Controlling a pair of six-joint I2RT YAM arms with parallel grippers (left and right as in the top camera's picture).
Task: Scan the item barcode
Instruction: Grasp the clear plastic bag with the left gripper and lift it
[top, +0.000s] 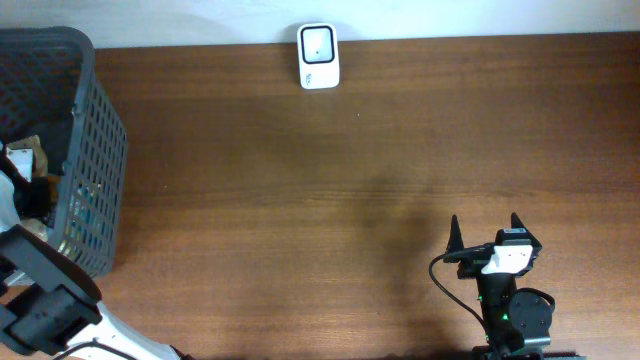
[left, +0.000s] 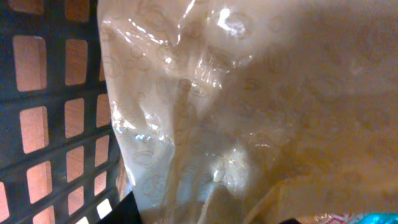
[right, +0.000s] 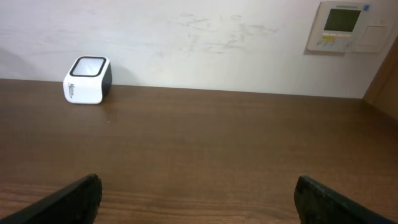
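Note:
A packet in clear, crinkled plastic wrap (left: 236, 106) fills the left wrist view, inside the dark mesh basket (top: 98, 150) at the table's left edge. My left gripper (left: 211, 218) reaches down into that basket, and its dark fingertips (left: 127, 213) press against the packet from both sides. No barcode shows on it. The white scanner (top: 319, 56) stands at the table's far edge, also seen far left in the right wrist view as the scanner (right: 87, 79). My right gripper (top: 487, 232) rests near the front right edge, wide open and empty, the same gripper (right: 199, 202) facing the scanner.
The basket wall (left: 43, 124) stands close on the left of the packet. More packaged goods lie in the basket (top: 30, 160). A wall control panel (right: 345, 26) hangs behind the table. Bare wood (top: 330, 190) lies between basket, scanner and right arm.

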